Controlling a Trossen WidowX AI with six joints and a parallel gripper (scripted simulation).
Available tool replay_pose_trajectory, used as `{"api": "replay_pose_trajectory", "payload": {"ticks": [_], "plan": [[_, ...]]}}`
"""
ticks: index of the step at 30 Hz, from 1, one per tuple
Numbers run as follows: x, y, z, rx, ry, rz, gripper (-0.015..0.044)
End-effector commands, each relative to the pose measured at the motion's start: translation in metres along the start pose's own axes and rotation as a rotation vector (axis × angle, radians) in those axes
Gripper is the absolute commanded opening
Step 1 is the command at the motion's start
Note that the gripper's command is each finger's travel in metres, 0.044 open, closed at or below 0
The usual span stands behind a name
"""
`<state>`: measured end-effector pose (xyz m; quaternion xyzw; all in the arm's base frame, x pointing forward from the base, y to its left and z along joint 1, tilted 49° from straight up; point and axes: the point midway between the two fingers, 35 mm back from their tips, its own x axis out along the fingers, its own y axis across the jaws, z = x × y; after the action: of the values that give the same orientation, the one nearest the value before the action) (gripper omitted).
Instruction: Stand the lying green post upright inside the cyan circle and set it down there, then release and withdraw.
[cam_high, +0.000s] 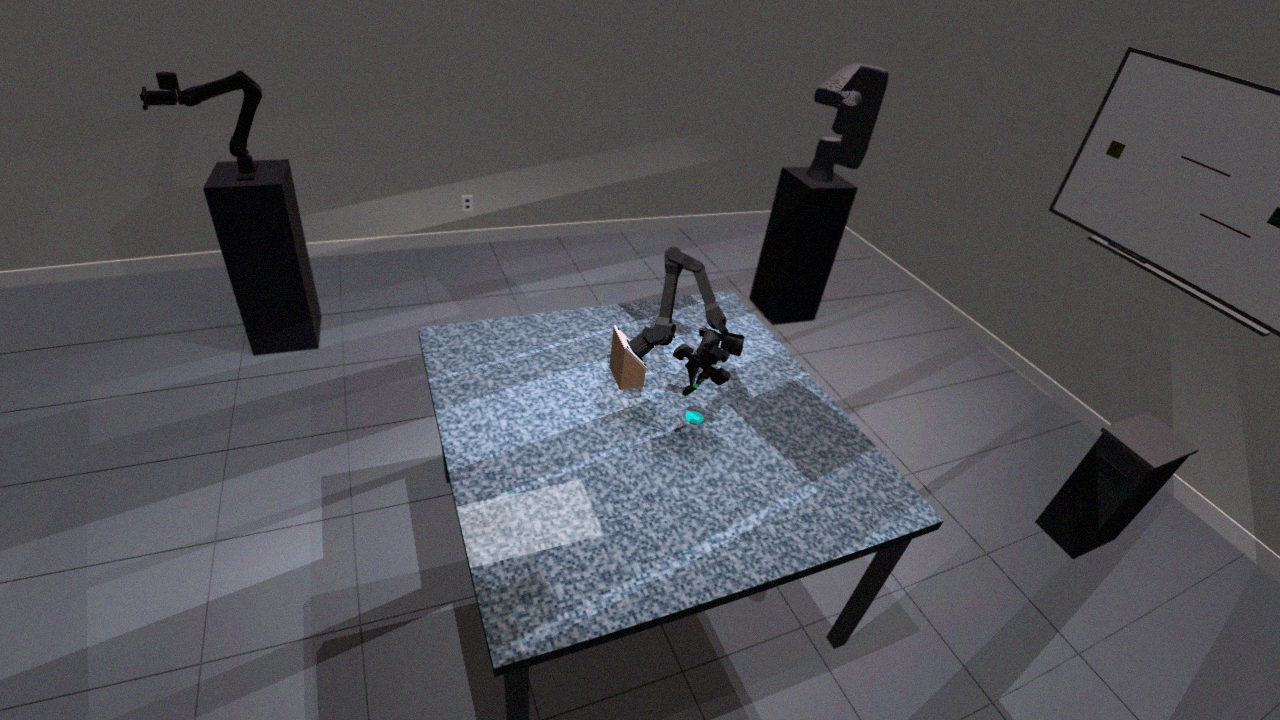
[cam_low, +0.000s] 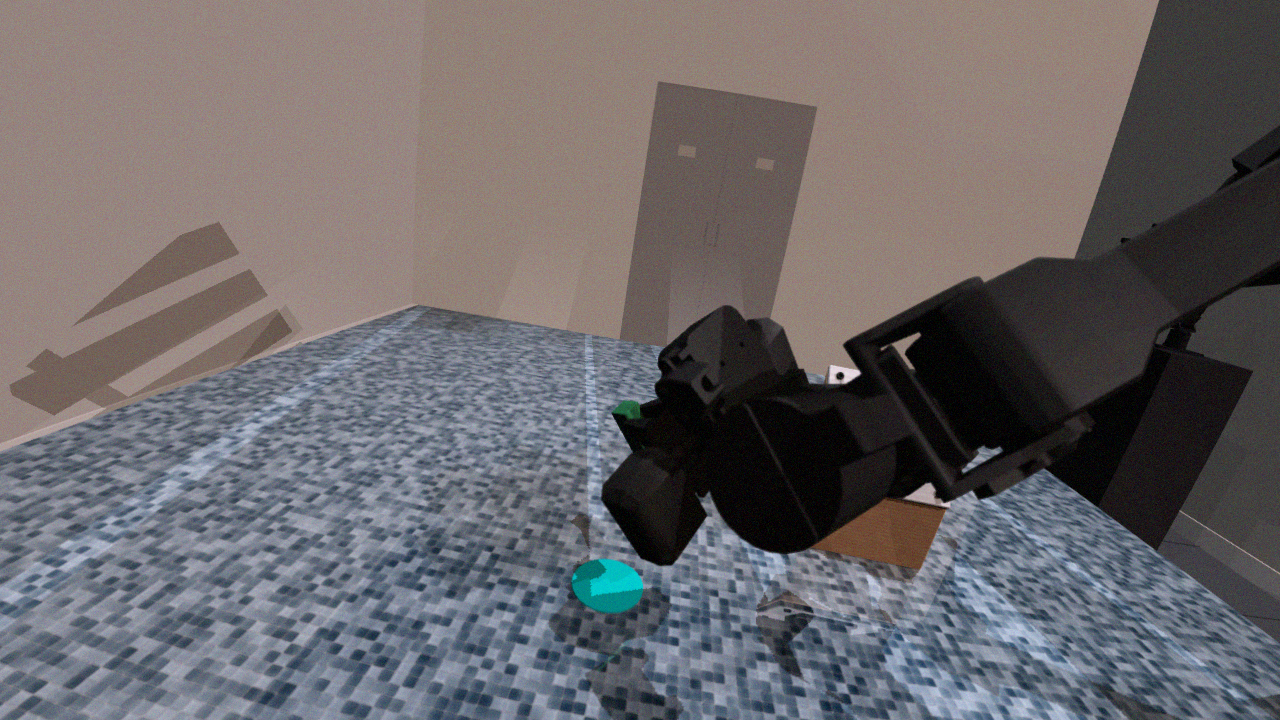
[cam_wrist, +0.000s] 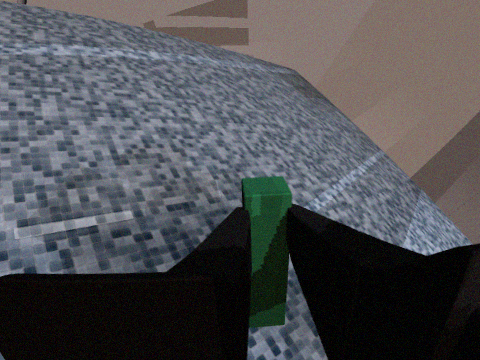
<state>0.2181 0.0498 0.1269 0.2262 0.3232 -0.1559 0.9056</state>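
The green post (cam_high: 695, 385) (cam_low: 628, 410) (cam_wrist: 270, 230) is held in the air above the table, between the black fingertips. In the wrist view it runs up and down the picture, with its upper end sticking out past the fingers. Its exact tilt in the room is hard to tell, since the gripper hides most of it in the top and exterior views. My gripper (cam_high: 692, 388) (cam_low: 631, 426) (cam_wrist: 266, 218) is shut on the post. The cyan circle (cam_high: 693, 417) (cam_low: 608, 587) lies flat on the table, lower than the gripper and a little to one side; it is outside the wrist view.
The arm's base sits on a tilted wooden block (cam_high: 626, 370) (cam_low: 881, 532) on the speckled table (cam_high: 554, 447) (cam_low: 268, 537) (cam_wrist: 125, 125). Dark pedestals (cam_high: 264, 259) (cam_high: 801, 246) stand beyond the table on the floor. Shadows and a pale patch mark the table top.
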Motion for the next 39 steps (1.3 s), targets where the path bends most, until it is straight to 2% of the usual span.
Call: {"api": "replay_pose_trajectory", "payload": {"ticks": [1,39], "plan": [[0.0,-0.001,-0.002,0.018,-0.021,0.005,0.0023],[-0.013,0.004,0.006,0.21,-0.209,0.12,0.0023]]}}
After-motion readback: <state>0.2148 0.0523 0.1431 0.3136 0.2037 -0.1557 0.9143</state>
